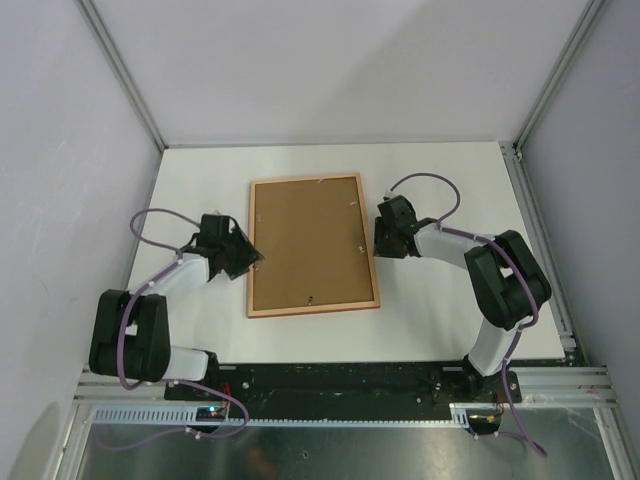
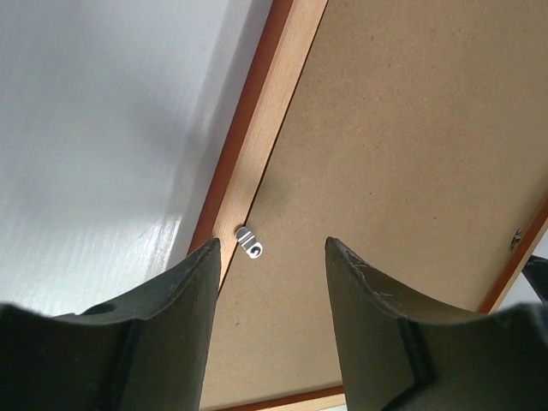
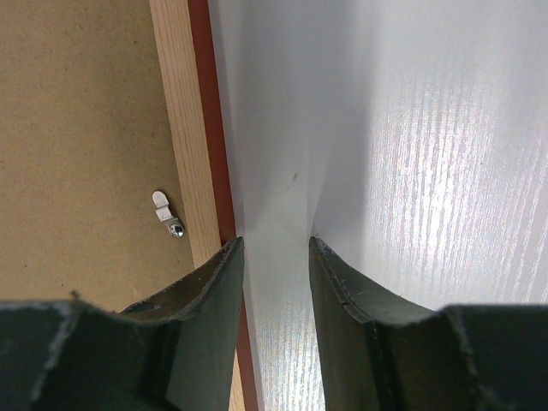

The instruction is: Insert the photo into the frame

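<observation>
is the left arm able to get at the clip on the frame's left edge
Probably yes: the left gripper hangs open right over the clip, which sits bare at the left rail of the frame, with nothing between them.

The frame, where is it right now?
Top view: the frame lies back up at centre, between the left end effector and right end effector.

backing board (image 1: 310,243): brown, lying flat | tab (image 2: 250,242): silver, at board edge | table (image 1: 435,318): white
</observation>
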### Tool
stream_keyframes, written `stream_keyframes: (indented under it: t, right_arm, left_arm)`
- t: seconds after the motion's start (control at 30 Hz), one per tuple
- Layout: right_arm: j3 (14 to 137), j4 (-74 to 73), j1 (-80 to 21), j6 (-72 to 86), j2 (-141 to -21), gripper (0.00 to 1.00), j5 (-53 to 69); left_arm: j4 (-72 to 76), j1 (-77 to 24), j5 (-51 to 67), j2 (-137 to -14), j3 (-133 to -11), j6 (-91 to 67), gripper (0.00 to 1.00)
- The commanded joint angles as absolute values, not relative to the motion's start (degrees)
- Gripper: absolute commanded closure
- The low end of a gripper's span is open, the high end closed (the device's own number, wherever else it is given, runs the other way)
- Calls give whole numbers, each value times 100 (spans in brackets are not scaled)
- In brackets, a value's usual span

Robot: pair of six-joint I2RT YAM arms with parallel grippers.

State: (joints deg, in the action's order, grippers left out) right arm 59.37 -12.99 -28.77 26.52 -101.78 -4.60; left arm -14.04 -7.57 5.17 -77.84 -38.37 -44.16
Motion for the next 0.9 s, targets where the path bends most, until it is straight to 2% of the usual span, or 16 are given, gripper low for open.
stream_keyframes:
  t: [0.0,0.5,0.87]
  right_arm:
    - [5936,-1424,-2885,2673,-10040,59,-329]
    - [5933,-1424,-2873,2648,-10047,59,-301]
    - [5930,-1489,-2837,2586,-10051,59,-331]
  left_arm:
    - [-1172,-791,519,-7950,-4152,-4467,44]
    - [-1038,-901,508,-8364,-4342,-4522,45]
    - [-1160,-900,288,-7736,-4171,-4328,43]
